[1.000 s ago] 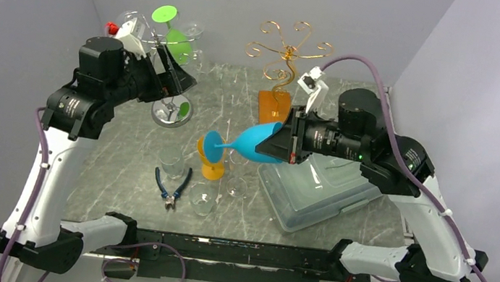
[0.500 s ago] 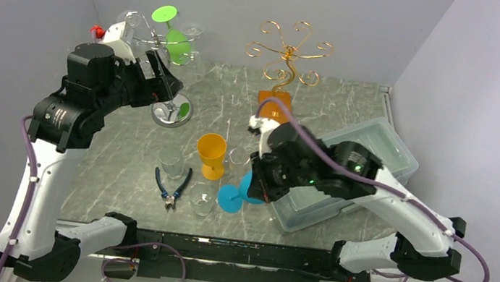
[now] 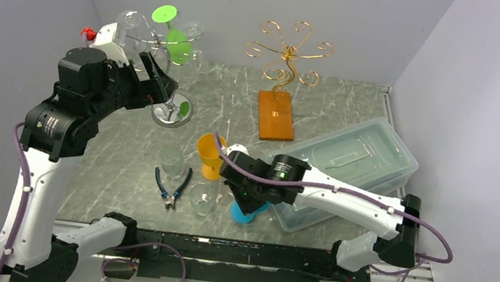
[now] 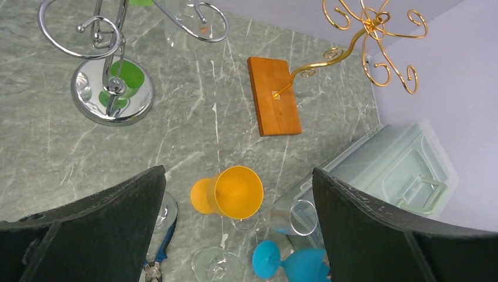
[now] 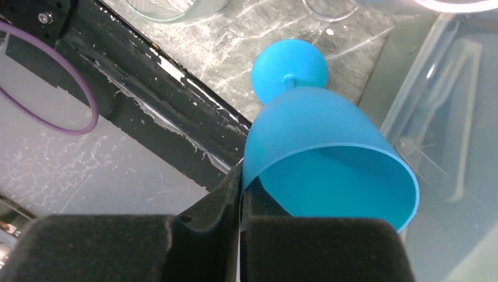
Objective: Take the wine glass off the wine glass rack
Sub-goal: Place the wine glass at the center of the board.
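Note:
My right gripper [image 3: 246,193] [image 5: 241,187] is shut on the rim of a blue wine glass [image 3: 246,213] [image 5: 329,147]. The glass is tilted, its foot [image 5: 289,66] low over the marble near the table's front edge. The gold wire wine glass rack [image 3: 288,51] [image 4: 370,35] on its wooden base stands bare at the back. My left gripper [image 3: 161,74] [image 4: 238,176] is open and raised beside a chrome rack [image 3: 171,110] [image 4: 111,97], where a green wine glass [image 3: 178,45] hangs. The blue glass [image 4: 293,261] also shows at the bottom of the left wrist view.
An orange goblet [image 3: 210,152] [image 4: 235,192] stands mid-table, with clear glasses [image 3: 171,161] [image 3: 201,199] and blue-handled pliers [image 3: 172,185] beside it. A lidded clear plastic bin [image 3: 354,162] [image 5: 452,117] lies right of the blue glass. The black front rail [image 5: 176,111] runs close by.
My right arm has swung down and toward the front edge with the blue glass, from mid-height by the bin to low over the table. My left arm drew back slightly to the left.

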Available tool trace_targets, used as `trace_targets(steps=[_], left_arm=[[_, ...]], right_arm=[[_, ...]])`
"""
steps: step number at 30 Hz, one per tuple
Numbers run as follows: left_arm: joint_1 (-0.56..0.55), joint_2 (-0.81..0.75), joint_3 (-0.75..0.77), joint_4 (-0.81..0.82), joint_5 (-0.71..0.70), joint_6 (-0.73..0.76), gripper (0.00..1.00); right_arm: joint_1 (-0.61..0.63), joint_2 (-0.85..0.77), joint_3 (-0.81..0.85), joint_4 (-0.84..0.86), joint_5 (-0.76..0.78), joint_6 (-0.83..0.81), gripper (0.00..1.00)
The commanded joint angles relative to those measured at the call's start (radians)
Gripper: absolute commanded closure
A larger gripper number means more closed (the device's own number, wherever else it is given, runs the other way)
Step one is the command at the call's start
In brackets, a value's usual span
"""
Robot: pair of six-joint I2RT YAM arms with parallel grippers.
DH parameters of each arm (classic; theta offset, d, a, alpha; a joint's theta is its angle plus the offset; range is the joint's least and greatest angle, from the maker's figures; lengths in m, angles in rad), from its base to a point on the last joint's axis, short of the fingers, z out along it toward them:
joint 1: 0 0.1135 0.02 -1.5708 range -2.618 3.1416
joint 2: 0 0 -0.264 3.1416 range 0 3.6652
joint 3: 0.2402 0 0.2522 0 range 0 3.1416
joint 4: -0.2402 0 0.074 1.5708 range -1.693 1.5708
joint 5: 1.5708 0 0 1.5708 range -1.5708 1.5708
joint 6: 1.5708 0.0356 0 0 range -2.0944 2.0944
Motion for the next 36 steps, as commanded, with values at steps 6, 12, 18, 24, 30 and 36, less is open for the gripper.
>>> trace_targets(steps=[6, 12, 18, 24, 30, 36], left_arm=[[-0.001, -0.026, -0.017, 0.02, -0.02, 0.015, 0.0], [-0.001, -0.028, -0.026, 0.021, -0.024, 0.016, 0.01], [-0.001, -0.026, -0.042, 0.028, -0.022, 0.015, 0.01], [-0.001, -0.013, -0.042, 0.035, -0.015, 0.013, 0.01], [-0.001, 0.01, -0.012, 0.039, -0.007, 0.018, 0.01], [-0.001, 0.05, 0.061, 0.042, -0.033, 0.035, 0.01]], right_arm=[[0.038, 0.082, 0.0, 0.109, 0.058, -0.001, 1.0], [0.056, 0.125, 0.009, 0.088, 0.07, -0.005, 0.96], [0.062, 0.114, 0.029, 0.073, 0.09, -0.004, 0.75], [0.065, 0.084, 0.069, 0.059, 0.105, -0.003, 0.6], [0.068, 0.039, 0.126, 0.032, 0.116, -0.007, 0.46], [0.067, -0.014, 0.184, 0.016, 0.134, -0.027, 0.28]])
